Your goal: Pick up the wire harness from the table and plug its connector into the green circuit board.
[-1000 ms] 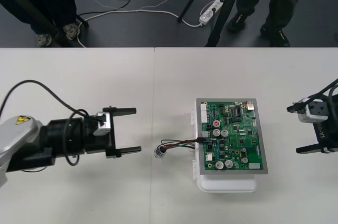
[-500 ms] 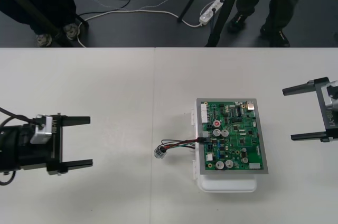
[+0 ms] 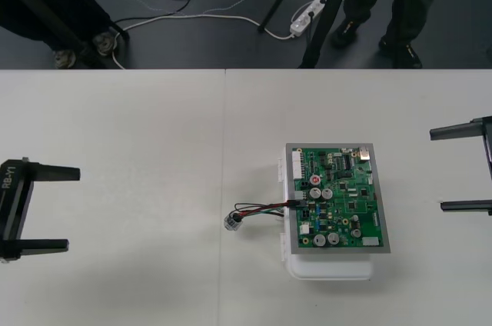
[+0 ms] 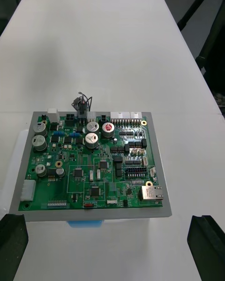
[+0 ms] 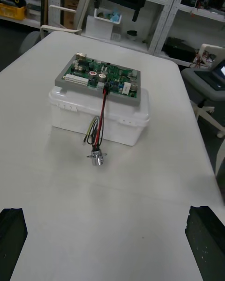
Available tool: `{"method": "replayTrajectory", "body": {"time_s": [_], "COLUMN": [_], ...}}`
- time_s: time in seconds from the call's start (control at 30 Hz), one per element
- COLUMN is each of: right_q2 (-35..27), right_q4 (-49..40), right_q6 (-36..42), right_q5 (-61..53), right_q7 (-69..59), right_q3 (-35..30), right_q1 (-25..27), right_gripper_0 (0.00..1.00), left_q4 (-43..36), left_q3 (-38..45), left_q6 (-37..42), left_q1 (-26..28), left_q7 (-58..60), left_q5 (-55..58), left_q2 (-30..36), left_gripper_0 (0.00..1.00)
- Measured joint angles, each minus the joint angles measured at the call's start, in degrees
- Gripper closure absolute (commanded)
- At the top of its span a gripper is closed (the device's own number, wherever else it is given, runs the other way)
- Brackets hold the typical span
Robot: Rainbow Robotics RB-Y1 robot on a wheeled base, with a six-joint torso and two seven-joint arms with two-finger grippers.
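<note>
The harness [image 3: 261, 208], plugged into the green board [image 3: 346, 187], lies well apart between left pincer [image 3: 73, 210] and right pincer [image 3: 437, 171], both released.

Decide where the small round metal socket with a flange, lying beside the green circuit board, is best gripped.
Probably the round metal socket, across its body behind the flange, coming from the robot's left: its thin wires run off to the green circuit board, leaving that side free.

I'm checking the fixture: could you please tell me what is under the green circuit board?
The green circuit board rests on a white base, whose side wall shows; whatever is inside the base is covered by the board.
</note>
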Motion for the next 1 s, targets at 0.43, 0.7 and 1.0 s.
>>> {"method": "replayTrajectory", "body": {"time_s": [0.43, 0.7, 1.0], "right_q2": [-0.2, -0.3, -0.3], "right_q4": [-6.5, -6.8, -7.1], "right_q6": [2.3, 2.3, 2.3], "right_q5": [-0.2, -0.3, -0.3], "right_q7": [-7.6, -8.1, -9.5], "right_q3": [-4.4, -6.3, -6.9], "right_q1": [5.4, 5.6, 5.7], "right_gripper_0": [0.00, 0.00, 0.00], "left_q4": [5.9, 7.3, 7.3], "left_q3": [2.4, 2.4, 2.4], "left_q6": [-4.0, -4.2, -4.4], "left_q1": [-8.3, -11.6, -11.6], "left_q7": [12.4, 12.4, 12.4], "left_q5": [2.3, 2.6, 2.6], "left_q2": [0.0, 0.3, 0.4], "left_gripper_0": [0.00, 0.00, 0.00]}}
